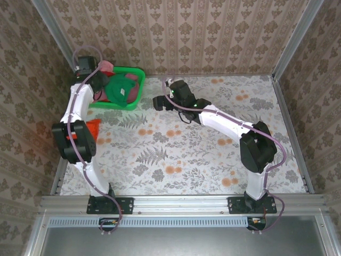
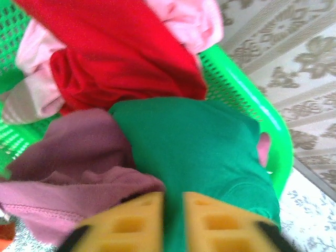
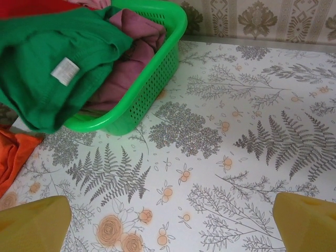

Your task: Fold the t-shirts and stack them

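The t-shirts lie heaped in a green plastic basket [image 1: 139,71] at the table's far left. A green one [image 2: 199,147] is on top, with a maroon one [image 2: 79,157], a red one [image 2: 115,47] and a pink one [image 2: 189,21] around it. My left gripper [image 2: 173,220] hangs just over the heap, its yellow fingers parted by a narrow gap above the green cloth, gripping nothing. An orange-red shirt [image 1: 93,127] lies on the table in front of the basket. My right gripper [image 1: 159,102] hovers open over bare table right of the basket [image 3: 152,79], its fingers [image 3: 31,226] wide apart.
The patterned table [image 1: 202,154] spreads open to the right and front of the basket. Wallpapered walls and metal rails enclose it at the back and both sides. The left arm's elbow [image 1: 74,140] hangs beside the orange-red shirt.
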### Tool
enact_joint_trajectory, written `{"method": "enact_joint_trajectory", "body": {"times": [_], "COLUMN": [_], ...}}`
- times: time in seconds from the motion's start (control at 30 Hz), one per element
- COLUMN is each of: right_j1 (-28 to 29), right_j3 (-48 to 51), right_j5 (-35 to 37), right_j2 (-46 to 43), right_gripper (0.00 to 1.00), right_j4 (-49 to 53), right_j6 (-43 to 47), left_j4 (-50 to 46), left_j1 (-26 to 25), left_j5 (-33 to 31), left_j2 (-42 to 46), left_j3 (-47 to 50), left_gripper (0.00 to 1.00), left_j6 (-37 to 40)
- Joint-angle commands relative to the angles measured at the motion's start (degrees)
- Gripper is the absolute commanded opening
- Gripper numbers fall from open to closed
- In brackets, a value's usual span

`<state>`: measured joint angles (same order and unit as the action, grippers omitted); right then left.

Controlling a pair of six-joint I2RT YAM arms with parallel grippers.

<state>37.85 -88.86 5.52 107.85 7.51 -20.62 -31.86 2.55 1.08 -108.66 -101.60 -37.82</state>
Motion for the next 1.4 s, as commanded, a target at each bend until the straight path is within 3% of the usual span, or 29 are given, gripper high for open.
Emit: {"method": "enact_joint_trajectory", "body": {"times": [0.0, 0.07, 0.13, 0.23, 0.57, 0.67, 0.73, 1.03, 1.37], "right_j1": [-0.2, -0.4, -0.6, -0.6, -0.7, -0.7, -0.7, -0.6, -0.5], "right_j3": [2.3, 3.4, 4.0, 4.6, 2.5, 2.5, 2.6, 4.9, 4.3], "right_j5": [0.5, 0.9, 1.2, 1.4, 0.0, 0.1, 0.1, 1.0, 0.9], "right_j2": [-1.5, -2.1, -2.6, -2.7, -0.3, -0.3, -0.4, -1.5, -1.3], "right_gripper": [1.0, 1.0, 1.0, 1.0, 1.0, 1.0, 1.0, 1.0, 1.0], "right_j4": [-0.1, -0.3, -0.4, -0.3, -0.9, -0.8, -0.6, -1.4, -1.6], "right_j6": [-1.4, -1.9, -2.1, -2.4, -4.2, -4.5, -4.6, -7.1, -8.0], "left_j4": [-1.9, -2.3, -2.8, -2.8, 2.2, 2.0, 1.4, 0.6, 5.0], "left_j1": [-0.1, -0.7, -0.8, -0.8, -2.3, -2.3, -2.2, -1.8, -1.2], "left_j5": [0.9, -1.7, -3.7, -3.7, 5.3, 6.2, 6.9, 7.2, 9.8], "left_j2": [2.4, 4.5, 6.8, 9.2, 9.5, 7.6, 6.7, 8.0, 13.0], "left_j3": [-0.4, 2.6, 6.0, 10.9, 20.9, 20.0, 19.1, 18.4, 17.6], "left_gripper": [0.72, 0.91, 0.99, 1.0, 0.97, 0.89, 0.78, 0.02, 0.0], "left_j6": [1.9, 3.0, 3.3, 1.6, -9.0, -9.1, -8.9, -7.8, -7.3]}}
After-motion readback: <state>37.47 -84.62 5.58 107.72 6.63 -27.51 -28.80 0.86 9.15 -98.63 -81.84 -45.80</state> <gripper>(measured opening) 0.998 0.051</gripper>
